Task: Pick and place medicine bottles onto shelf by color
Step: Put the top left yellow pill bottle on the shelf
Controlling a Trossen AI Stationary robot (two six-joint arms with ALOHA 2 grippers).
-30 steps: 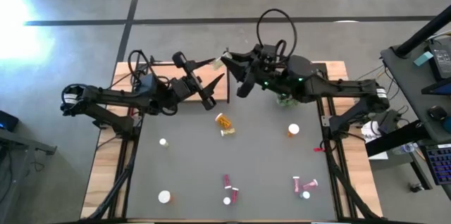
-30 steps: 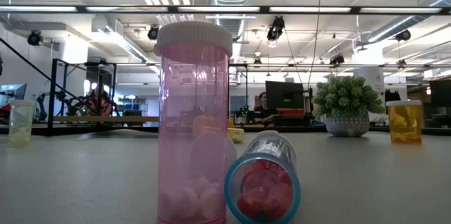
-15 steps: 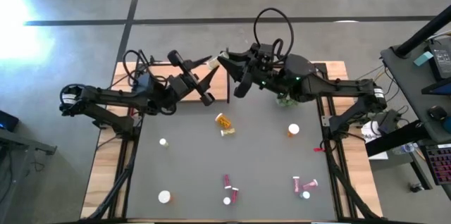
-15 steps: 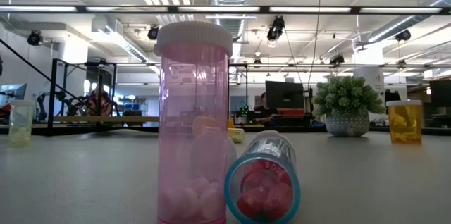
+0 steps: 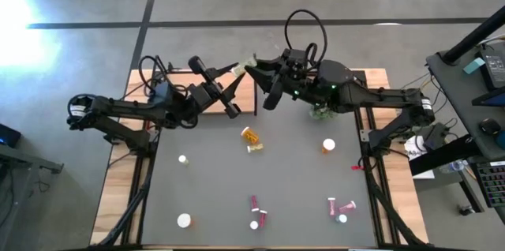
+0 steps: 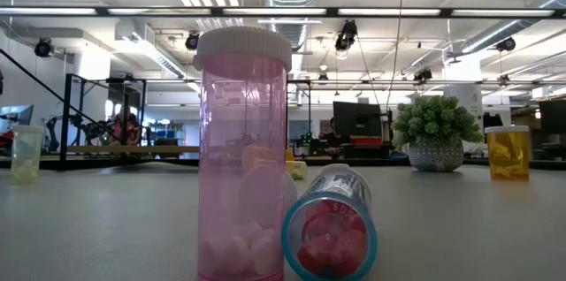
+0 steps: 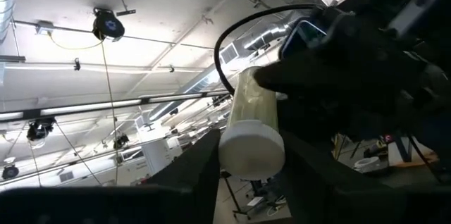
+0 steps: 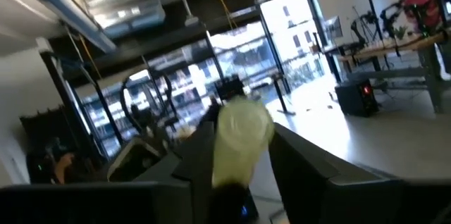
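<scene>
A yellowish bottle (image 7: 251,122) with a white cap is held high above the table's far middle, between my two grippers. My left gripper (image 5: 240,73) comes at it from the table's left and is shut on its cap end. My right gripper (image 5: 260,79) reaches in from the right, and the bottle's base end (image 8: 242,139) sits in it. The light-wood shelf (image 5: 246,103) with its black post lies on the table under the two grippers. Orange (image 5: 251,137), pink (image 5: 255,203) and white-capped (image 5: 184,220) bottles are scattered over the grey mat. My left gripper pinches the bottle's white cap (image 7: 252,152) between its two fingers. The fingers slant upward from the table's left side and run along the bottle. The bottle is lifted clear of the table and the shelf, its body pointing away toward the right arm.
A small green plant (image 5: 319,111) stands at the far right beside the right arm. In the low view, an upright pink bottle (image 6: 243,153) and a lying one (image 6: 329,232) stand close to the near edge. An orange bottle (image 5: 328,146) stands right of centre.
My left gripper has shut its fingers on the bottle's cap end; a second ago they stood wide apart around it. Both arms have stayed in place, and the bottle has kept its height above the shelf.
</scene>
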